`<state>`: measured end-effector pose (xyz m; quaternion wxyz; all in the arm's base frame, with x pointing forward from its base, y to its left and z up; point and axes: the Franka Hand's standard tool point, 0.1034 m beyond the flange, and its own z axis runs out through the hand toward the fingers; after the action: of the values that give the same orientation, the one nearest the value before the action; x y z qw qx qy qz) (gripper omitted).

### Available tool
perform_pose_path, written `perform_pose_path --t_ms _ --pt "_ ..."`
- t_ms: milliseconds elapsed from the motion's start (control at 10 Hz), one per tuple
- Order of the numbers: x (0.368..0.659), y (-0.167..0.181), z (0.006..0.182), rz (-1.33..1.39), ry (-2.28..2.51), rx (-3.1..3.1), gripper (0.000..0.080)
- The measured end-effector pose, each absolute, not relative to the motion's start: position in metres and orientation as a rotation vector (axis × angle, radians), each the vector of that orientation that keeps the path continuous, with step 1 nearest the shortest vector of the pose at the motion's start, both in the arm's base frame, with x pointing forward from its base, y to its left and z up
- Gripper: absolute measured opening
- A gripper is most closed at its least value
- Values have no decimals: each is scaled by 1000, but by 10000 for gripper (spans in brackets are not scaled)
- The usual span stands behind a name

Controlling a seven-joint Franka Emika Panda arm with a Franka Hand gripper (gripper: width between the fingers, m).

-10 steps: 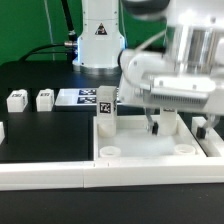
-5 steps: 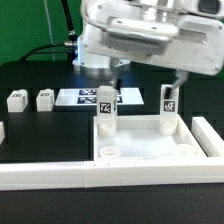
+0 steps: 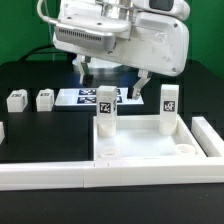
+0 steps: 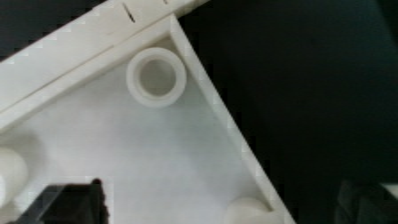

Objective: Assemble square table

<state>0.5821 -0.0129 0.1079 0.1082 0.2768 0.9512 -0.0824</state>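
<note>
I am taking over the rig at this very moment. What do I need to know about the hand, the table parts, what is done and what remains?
Hand: open, holding nothing, raised above the far side of the tabletop.
Tabletop: lies sockets up, next to the border rail.
Done: two legs stand upright in the far corner sockets. Whether they are fully tightened cannot be told.
Left: the two near sockets are empty. Two loose legs lie at the exterior view's left, beside the marker board.
</note>
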Motion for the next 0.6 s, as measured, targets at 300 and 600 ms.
perform_pose_path --t_ms 300,600 --pt "580 -15 106 -213 2703 1075 649" --pt "552 -48 96 -223 2594 1387 649"
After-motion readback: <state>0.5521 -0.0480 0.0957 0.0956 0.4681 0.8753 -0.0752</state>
